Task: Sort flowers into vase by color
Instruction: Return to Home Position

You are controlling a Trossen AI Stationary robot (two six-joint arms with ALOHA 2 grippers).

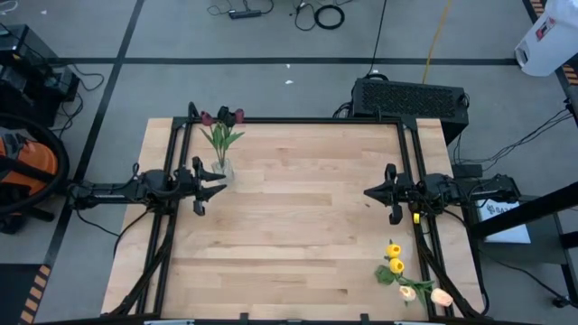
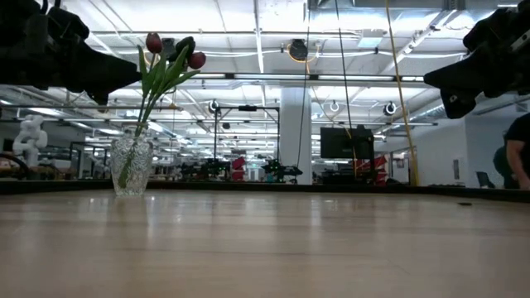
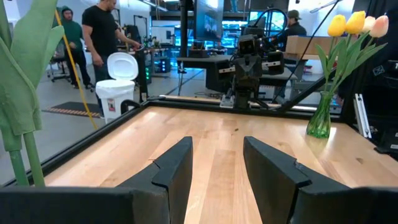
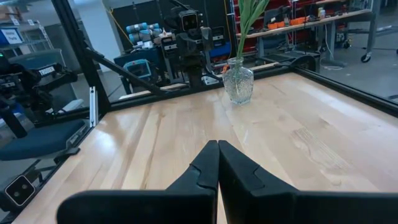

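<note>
Wooden table (image 1: 298,226) carries clear vase (image 2: 131,165), green vase (image 3: 319,121).

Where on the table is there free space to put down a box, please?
The middle of the table, between the left arm and right arm, is bare. Crowded: beside the left jaws, where the clear vase of red flowers stands, and the corner with the green vase.

Grey floor (image 1: 181,32) crossed by dark tape lines (image 1: 271,60); white pillar (image 2: 294,132) under bright ceiling lights (image 2: 248,33); perhaps an orange vacuum (image 1: 23,167) alongside.
</note>
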